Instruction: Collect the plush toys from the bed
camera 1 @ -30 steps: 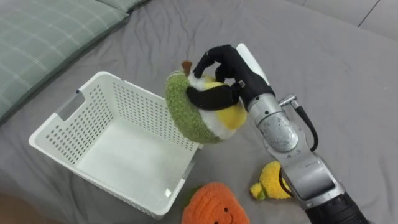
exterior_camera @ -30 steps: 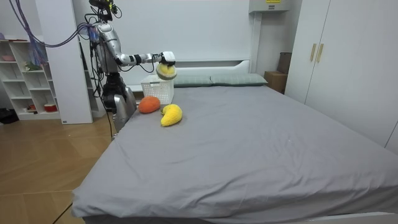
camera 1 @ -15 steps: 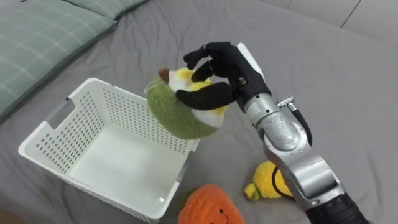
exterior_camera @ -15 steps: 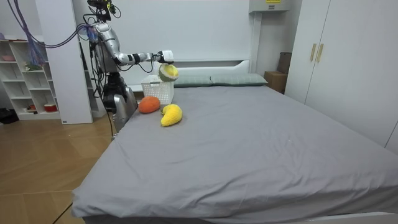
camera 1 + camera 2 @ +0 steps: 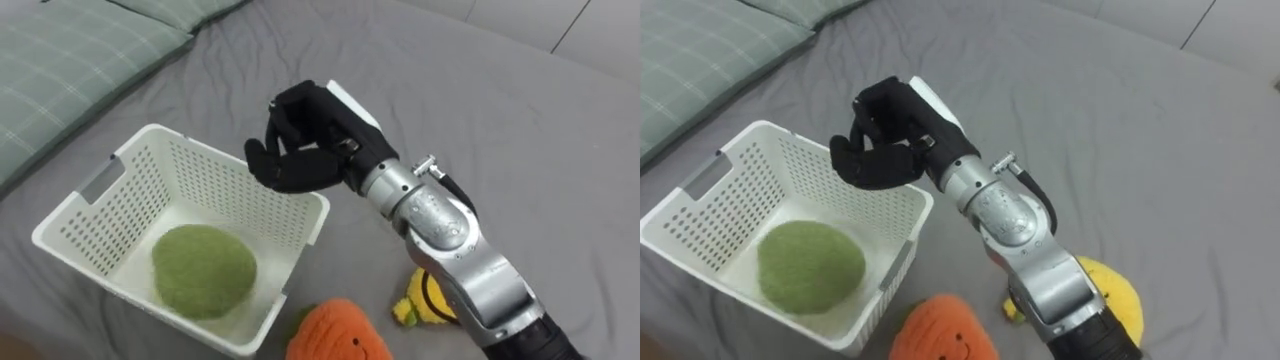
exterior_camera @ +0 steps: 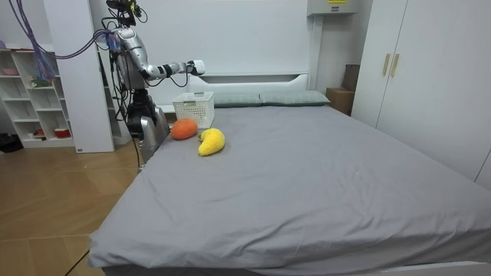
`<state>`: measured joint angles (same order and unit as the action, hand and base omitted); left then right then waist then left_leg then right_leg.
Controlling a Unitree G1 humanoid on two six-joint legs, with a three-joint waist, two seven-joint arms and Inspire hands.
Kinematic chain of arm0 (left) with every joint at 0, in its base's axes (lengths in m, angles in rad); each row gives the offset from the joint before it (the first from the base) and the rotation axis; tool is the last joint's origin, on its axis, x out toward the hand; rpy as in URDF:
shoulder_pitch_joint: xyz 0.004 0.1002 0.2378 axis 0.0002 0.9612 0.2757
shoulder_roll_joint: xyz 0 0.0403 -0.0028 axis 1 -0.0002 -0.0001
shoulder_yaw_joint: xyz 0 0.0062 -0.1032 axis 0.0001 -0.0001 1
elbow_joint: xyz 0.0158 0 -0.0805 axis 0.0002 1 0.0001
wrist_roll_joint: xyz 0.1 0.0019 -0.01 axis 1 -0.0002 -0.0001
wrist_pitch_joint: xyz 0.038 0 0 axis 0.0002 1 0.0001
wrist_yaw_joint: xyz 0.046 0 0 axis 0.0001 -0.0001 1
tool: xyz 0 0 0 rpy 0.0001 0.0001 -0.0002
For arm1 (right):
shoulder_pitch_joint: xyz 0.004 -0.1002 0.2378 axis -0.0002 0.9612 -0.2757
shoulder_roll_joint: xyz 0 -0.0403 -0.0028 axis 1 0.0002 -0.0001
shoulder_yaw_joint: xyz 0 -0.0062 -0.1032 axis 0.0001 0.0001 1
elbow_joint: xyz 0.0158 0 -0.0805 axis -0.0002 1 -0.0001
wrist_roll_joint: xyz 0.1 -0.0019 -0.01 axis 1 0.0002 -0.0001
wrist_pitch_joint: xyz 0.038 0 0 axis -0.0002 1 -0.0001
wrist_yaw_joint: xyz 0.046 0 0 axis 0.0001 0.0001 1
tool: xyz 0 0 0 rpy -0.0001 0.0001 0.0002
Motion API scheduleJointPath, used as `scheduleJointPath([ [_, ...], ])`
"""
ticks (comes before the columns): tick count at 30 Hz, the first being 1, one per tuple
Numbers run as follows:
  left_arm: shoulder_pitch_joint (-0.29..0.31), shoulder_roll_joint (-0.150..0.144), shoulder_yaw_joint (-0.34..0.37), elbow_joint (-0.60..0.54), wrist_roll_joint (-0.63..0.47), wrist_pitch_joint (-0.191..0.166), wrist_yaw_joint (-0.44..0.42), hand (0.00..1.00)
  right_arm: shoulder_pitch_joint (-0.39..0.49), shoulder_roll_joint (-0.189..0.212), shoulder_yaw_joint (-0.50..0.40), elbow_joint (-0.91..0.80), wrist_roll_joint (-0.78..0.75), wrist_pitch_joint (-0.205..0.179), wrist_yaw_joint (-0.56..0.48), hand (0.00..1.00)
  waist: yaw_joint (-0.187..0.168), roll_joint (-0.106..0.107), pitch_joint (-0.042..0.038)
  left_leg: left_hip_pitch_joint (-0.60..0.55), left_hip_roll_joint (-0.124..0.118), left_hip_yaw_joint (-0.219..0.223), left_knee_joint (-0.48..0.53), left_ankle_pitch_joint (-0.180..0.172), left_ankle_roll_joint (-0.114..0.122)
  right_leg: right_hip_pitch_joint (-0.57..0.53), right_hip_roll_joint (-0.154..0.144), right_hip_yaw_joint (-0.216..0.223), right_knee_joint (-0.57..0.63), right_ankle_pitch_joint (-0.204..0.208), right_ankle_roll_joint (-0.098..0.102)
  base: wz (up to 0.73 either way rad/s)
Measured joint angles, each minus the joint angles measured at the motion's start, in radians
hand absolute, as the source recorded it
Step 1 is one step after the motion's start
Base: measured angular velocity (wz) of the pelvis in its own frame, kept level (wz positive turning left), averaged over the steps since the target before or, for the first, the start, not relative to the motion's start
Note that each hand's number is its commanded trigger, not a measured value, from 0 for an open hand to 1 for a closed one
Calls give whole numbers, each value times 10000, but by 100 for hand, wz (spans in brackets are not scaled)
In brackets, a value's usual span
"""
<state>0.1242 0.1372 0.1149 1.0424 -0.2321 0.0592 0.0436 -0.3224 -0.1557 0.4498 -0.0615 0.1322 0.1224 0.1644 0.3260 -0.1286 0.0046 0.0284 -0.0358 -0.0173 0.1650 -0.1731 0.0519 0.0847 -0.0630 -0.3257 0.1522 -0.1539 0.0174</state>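
A round green plush toy (image 5: 203, 270) lies inside the white perforated basket (image 5: 200, 175) on the grey bed. My right hand (image 5: 300, 140) hovers above the basket's far right rim, closed, its fingers curled and holding nothing. An orange plush toy (image 5: 335, 335) rests on the bed just in front of the basket's near right corner. To its right a yellow plush toy (image 5: 415, 305) lies partly hidden under my right forearm. In the room view I stand at the bed's head corner with my right arm stretched over the basket (image 6: 193, 107).
Green checked pillows (image 5: 70, 60) lie along the bed's head, to the left of the basket. The grey sheet (image 5: 520, 120) stretches wide to the right. In the room view a shelf unit (image 6: 31, 92) stands behind me and a wardrobe (image 6: 430, 69) at the room view's right.
My right hand let go of the green toy, which dropped into the basket. The hand has moved left over the basket's rim with its fingers curled closed.
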Motion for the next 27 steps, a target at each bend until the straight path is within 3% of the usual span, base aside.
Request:
scheduleJointPath([
  [1,-13,2,2,1,-1,-3,-34,0,0,22,3,0,-91,0,26,9,37,-18,11,1,0,0,0,1,-1,1,0,2,0,0,0,0],
  [2,-27,2,2,1,-2,-15,-80,0,0,48,4,0,-210,3,50,0,115,-65,33,1,2,1,8,1,-1,6,1,-5,1,0,-1,0],
  [6,-15,3,6,10,-6,-19,-126,0,-1,141,8,0,-215,3,224,0,350,-159,53,8,1,1,25,0,0,25,-6,-33,3,21,8,0],
  [9,0,21,9,90,-18,-20,-128,0,-1,292,9,27,-195,3,237,0,368,-161,65,3,-2,-20,24,1,0,35,-6,-57,1,21,8,2],
  [14,21,63,-6,107,-31,-21,-118,0,3,214,8,124,189,2,107,0,312,-123,135,-24,-3,-46,27,-1,1,21,-4,-55,-10,21,8,1],
  [19,28,64,-8,127,-135,-21,-66,0,161,-108,-23,160,488,-4,-288,0,80,-24,203,-46,-22,-102,33,-1,2,15,-3,-55,-20,22,10,1],
  [23,63,-27,256,178,-248,-27,-73,0,1062,-259,-677,199,420,-144,-780,0,-276,80,234,-82,-30,-90,52,3,10,-9,-13,-30,-21,32,27,0],
  [27,253,-126,502,176,-226,-40,-53,0,1948,-432,-1818,665,497,-341,-1492,0,-618,221,163,3,-18,37,52,5,16,-15,-12,96,-11,38,32,-8],
])
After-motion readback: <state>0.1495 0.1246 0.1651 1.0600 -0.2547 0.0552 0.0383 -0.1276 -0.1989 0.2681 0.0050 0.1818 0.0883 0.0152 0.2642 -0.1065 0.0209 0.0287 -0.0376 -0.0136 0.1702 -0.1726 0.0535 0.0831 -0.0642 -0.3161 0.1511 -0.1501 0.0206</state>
